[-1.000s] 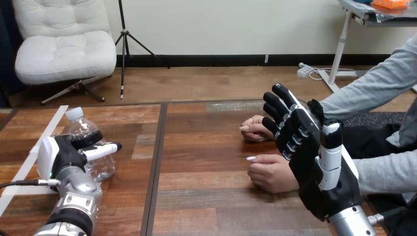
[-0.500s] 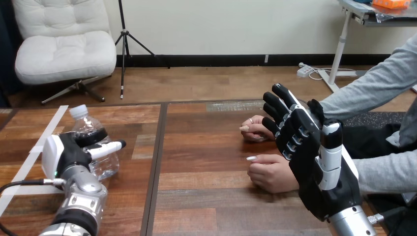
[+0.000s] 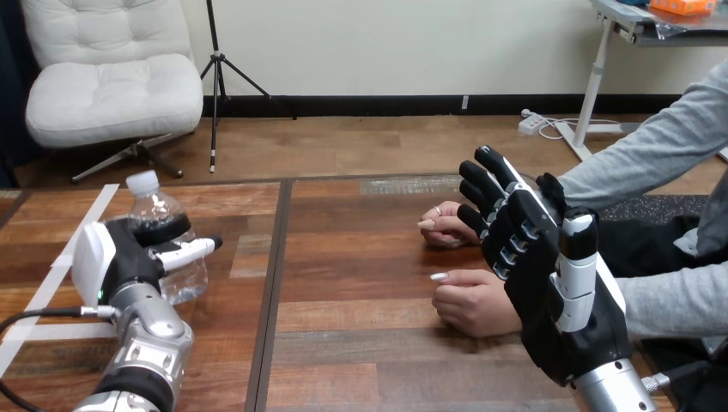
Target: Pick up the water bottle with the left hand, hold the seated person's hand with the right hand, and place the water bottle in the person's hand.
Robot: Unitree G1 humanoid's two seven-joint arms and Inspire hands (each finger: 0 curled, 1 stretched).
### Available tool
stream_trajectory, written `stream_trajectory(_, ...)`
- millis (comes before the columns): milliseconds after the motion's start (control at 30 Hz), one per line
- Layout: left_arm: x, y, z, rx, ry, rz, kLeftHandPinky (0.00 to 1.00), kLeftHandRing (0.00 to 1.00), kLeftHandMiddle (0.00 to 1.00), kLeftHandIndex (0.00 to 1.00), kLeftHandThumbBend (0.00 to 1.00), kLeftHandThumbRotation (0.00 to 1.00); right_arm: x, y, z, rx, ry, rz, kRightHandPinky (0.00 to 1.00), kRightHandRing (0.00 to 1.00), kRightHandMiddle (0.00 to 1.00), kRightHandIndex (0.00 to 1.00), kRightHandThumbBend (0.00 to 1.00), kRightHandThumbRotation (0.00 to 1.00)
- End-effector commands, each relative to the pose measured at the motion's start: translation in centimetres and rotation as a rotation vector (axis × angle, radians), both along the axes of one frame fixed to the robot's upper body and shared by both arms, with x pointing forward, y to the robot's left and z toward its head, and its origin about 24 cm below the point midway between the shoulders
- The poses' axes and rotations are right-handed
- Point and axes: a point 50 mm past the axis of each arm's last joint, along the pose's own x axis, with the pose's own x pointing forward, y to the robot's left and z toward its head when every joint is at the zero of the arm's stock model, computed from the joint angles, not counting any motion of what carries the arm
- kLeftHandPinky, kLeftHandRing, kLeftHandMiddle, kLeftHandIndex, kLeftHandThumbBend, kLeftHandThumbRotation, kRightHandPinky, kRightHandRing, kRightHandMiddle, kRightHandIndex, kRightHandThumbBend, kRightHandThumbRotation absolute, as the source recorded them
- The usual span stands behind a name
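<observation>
A clear water bottle [image 3: 163, 215] with a white cap stands upright at the table's left, lifted a little, with my left hand [image 3: 129, 257] shut on its middle. My right hand [image 3: 532, 249] is raised at the right, open, fingers straight and pointing up and away. The person's two hands rest on the table at the right: the nearer hand [image 3: 472, 300] is curled in a loose fist just left of my right palm, and the farther hand [image 3: 445, 225] lies beyond it. My right hand partly hides both wrists; I cannot tell whether it touches them.
A dark seam [image 3: 273, 283] runs front to back down the wooden table [image 3: 360, 343]. Strips of white tape [image 3: 77, 232] lie on the table's left part. The person's grey sleeves [image 3: 652, 163] come in from the right.
My left hand has risen and shifted slightly right and away with the bottle, which now stands higher. My right hand and the person's hands have not moved.
</observation>
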Motion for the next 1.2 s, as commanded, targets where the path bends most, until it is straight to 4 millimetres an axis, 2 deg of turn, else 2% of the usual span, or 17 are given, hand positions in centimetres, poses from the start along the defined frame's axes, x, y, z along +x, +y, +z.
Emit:
stream_trajectory(0,1.7,-0.5,3.1,0.088,-0.152,-0.054,0.23,0.3,0.38,0.44,0.84,0.0,0.5,0.6,1.8,0.015,-0.091,0.011,1.0,1.0,0.96,0.97,1.0,1.0)
stream_trajectory(400,1.5,-0.8,3.5,0.162,-0.231,-0.093,0.2,0.26,0.34,0.44,0.82,0.0,0.7,0.4,1.6,0.009,-0.085,0.012,1.0,1.0,0.96,0.97,1.0,1.0)
stream_trajectory(700,1.3,-1.1,3.9,0.242,-0.299,-0.136,0.24,0.31,0.37,0.43,0.81,0.0,1.1,0.2,1.5,-0.005,-0.089,0.01,1.0,1.0,0.96,0.96,1.0,1.0)
stream_trajectory(1167,1.3,-1.5,4.5,0.23,-0.383,-0.167,0.28,0.34,0.4,0.43,0.79,0.0,1.9,-0.2,1.1,-0.033,-0.077,0.006,1.0,1.0,0.97,0.97,1.0,1.0)
